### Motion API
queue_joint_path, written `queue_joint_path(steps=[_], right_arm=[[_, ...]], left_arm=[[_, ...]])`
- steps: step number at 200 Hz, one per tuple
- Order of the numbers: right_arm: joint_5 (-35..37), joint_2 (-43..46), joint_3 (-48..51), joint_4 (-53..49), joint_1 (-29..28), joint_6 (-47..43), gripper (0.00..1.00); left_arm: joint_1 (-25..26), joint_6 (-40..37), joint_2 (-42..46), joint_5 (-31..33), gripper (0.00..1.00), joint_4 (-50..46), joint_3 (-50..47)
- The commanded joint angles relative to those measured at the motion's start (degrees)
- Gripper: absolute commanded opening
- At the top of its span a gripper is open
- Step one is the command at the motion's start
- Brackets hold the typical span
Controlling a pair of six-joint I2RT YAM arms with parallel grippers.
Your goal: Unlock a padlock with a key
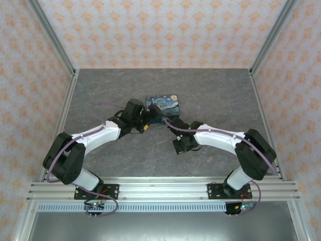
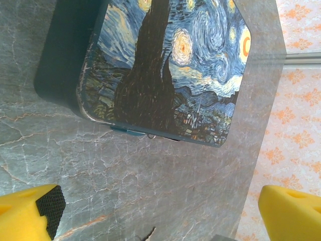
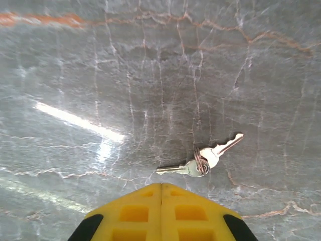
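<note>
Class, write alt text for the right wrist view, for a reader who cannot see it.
Two silver keys joined on one ring lie on the grey veined table, just beyond the right gripper. Its yellow fingers are shut together at the bottom edge, holding nothing.

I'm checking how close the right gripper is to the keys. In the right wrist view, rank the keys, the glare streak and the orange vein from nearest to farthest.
1. The keys: just ahead of the shut right gripper, slightly right.
2. The glare streak: farther out, on the left.
3. The orange vein: farthest, far upper left.
</note>
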State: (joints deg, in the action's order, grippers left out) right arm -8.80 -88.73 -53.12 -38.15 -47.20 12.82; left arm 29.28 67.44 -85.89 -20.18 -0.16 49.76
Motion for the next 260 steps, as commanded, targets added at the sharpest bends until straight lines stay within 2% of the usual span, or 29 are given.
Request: queue_joint_path(steps=[1,16,19,32,40,48,60,102,134,179,260], right_arm=[[1.0,2.1,0.9,-0.9,0.5,1.9,0.0],[1.7,2.3,1.2,-0.7,1.1,2.7,0.01],[2.0,2.5,1.3,-0.6,1.3,2.9,0.05],[3.5,2.5,1.4,-0.5,2.5,4.7,0.38],[4.4,2.7,1.7,-0.2,3.3,6.6,0.53],[4.7,3.1,2.1,0.6,4.3,8.8,0.61],[3.9,3.8,3.4,3.1,5.4,12.6,0.66],[4.5,4.4,5.5,8.4,5.6,25.8,0.67],[6.8,3.6,5.0,7.9,4.5,33.8,0.67],[10.4,0.6,1.3,2.2,2.2,40.5,0.65],[8.2,-8.5,-3.7,0.6,1.5,46.0,0.57]], left_arm=[[0.3,-1.6,-0.4,0.4,1.0,-1.2,1.4],[0.3,-1.5,-0.4,0.4,1.0,-1.0,1.2],[0.3,-1.5,-0.4,0.4,1.0,-0.9,1.2],[0.3,-1.5,-0.3,0.4,1.0,-0.9,1.1],[0.3,-1.5,-0.2,0.5,1.0,-0.9,1.1],[0.3,-1.4,-0.2,0.5,1.0,-0.8,1.0],[0.3,-1.5,-0.2,0.4,1.0,-0.9,1.0],[0.3,-1.8,-0.4,0.6,1.0,-0.4,0.9],[0.3,-2.1,-0.7,0.5,1.0,0.2,0.8],[-0.7,-2.4,-1.2,-0.7,1.0,2.2,0.0],[-4.7,-2.3,-0.9,-4.5,1.0,7.0,-3.2]])
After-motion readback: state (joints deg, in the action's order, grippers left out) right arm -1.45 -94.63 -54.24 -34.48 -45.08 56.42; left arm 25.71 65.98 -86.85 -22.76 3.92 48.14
